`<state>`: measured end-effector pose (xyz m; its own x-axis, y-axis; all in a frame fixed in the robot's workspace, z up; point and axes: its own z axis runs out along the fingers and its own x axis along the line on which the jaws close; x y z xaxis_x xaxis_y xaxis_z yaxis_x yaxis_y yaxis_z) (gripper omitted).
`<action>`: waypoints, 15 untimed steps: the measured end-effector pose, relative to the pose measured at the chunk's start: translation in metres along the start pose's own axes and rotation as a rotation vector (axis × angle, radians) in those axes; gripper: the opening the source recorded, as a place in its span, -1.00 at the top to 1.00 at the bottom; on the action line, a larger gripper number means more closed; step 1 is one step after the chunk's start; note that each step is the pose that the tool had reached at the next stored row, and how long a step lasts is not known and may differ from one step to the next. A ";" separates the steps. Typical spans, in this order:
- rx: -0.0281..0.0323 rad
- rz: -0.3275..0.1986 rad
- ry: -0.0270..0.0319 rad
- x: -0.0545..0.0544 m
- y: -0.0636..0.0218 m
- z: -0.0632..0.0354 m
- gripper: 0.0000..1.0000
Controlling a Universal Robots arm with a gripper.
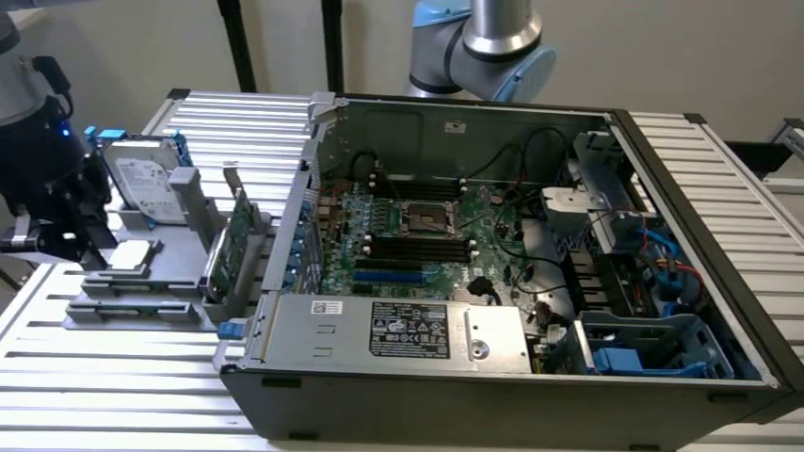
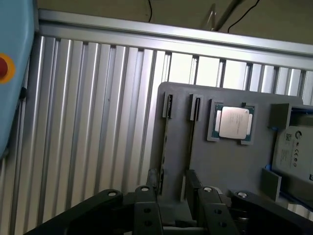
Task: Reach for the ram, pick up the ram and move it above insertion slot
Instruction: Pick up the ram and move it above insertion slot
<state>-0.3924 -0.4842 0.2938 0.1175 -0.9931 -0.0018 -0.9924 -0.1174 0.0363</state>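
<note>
My gripper (image 2: 178,198) is open, its two black fingers (image 2: 146,200) hanging just over the near end of a grey parts holder (image 2: 220,166). Two narrow slots run along that holder. A thin dark strip seen edge-on, which I take for the ram (image 2: 165,147), stands in the slot that leads into the gap between the fingers. Nothing is gripped. In the exterior view the gripper (image 1: 73,240) hovers at the left end of the holder (image 1: 176,264). The black memory slots (image 1: 415,250) lie on the motherboard inside the open computer case (image 1: 503,395).
On the holder sit a processor chip (image 2: 234,122), a silver hard drive (image 1: 141,184) and an upright green expansion card (image 1: 226,250). The case's left wall (image 1: 296,235) rises between the holder and the motherboard. Everything rests on a ribbed aluminium table (image 2: 98,122). Another arm's base (image 1: 496,47) stands behind the case.
</note>
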 end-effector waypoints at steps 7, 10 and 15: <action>0.0001 0.004 -0.0001 0.001 -0.0004 0.0128 0.27; 0.0000 0.006 -0.0002 0.001 -0.0005 0.0182 0.27; 0.0001 0.008 -0.0003 0.002 -0.0008 0.0273 0.27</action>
<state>-0.3924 -0.4863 0.2665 0.1091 -0.9940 -0.0018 -0.9934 -0.1091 0.0363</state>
